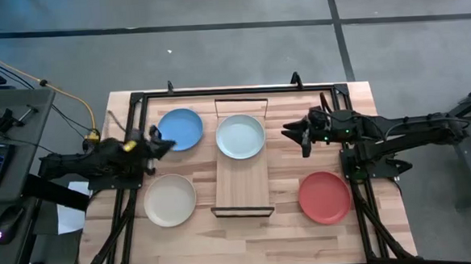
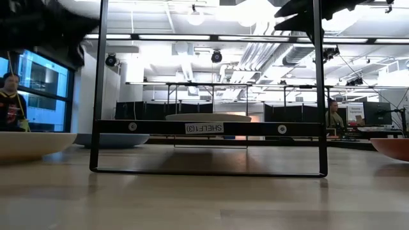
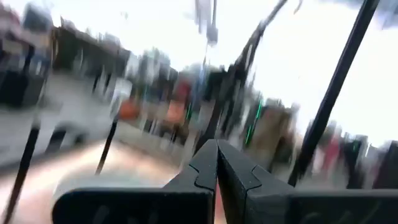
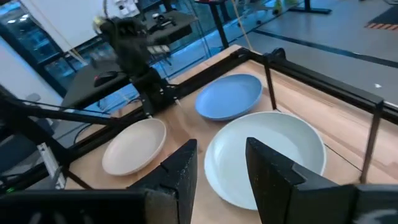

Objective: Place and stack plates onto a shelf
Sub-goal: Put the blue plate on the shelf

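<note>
1. Far left: left gripper (image 1: 165, 144) hung beside the near edge of the blue plate (image 1: 180, 129), up off the table. Fingers (image 3: 205, 171) pressed together in the left wrist view, nothing between them. That view was badly smeared, so not much else to read from it.
2. Just below that arm in the high view: cream plate (image 1: 170, 200) sat flat on the table (image 1: 289, 234), left of the shelf, apart from the blue one.
3. Middle: shelf (image 1: 242, 188) ran lengthwise across the table, black wire frames at both short ends. Pale blue-white plate (image 1: 241, 136) already rested on its far end, alone, nothing stacked on it. Showed up in the low view too as a thin pale disc (image 2: 208, 117) on the board, above the "SHELF" label (image 2: 204, 128).
4. Right of the shelf: right gripper (image 1: 294, 132) hovered close to the pale plate's right edge, not touching. Fingers (image 4: 184, 168) stood clearly apart, empty, with the pale plate (image 4: 267, 155) just beside them.
5. Far right: red plate (image 1: 324, 197) lay on the table near the right arm's base, well clear of the shelf.
</note>
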Controlling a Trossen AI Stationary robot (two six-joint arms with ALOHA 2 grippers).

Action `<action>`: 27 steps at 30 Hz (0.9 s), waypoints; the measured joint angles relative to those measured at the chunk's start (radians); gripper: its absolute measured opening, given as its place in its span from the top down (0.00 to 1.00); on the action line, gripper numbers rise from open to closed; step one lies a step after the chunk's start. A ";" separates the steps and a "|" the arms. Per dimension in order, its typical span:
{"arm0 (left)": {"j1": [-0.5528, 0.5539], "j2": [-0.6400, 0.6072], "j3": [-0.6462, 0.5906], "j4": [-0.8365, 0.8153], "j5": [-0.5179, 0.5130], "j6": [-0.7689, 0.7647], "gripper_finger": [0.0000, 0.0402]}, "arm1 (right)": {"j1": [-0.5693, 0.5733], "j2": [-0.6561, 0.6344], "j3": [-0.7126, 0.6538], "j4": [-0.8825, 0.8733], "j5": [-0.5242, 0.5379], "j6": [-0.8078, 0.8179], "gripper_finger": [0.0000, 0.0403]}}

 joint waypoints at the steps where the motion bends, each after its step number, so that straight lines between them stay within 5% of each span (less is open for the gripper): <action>1: 0.000 0.000 0.000 0.071 -0.022 -0.026 1.00 | -0.002 0.000 0.000 -0.001 0.005 0.000 0.71; 5: 0.000 0.005 0.002 0.365 -0.211 -0.049 1.00 | -0.006 0.000 0.000 0.000 0.021 0.005 0.71; 7: 0.001 0.033 0.027 0.342 -0.289 -0.064 1.00 | -0.006 0.000 0.000 0.001 0.036 0.005 0.71; 15: 0.021 0.344 0.349 -0.470 -0.315 -0.268 0.82 | -0.006 0.000 0.000 0.001 0.071 0.031 0.71; 20: 0.085 0.554 0.539 -0.906 -0.217 -0.301 0.67 | -0.006 0.000 0.000 0.001 0.071 0.031 0.71; 27: 0.153 0.846 0.583 -1.116 0.010 -0.187 0.57 | -0.006 0.000 0.000 -0.005 0.070 0.031 0.71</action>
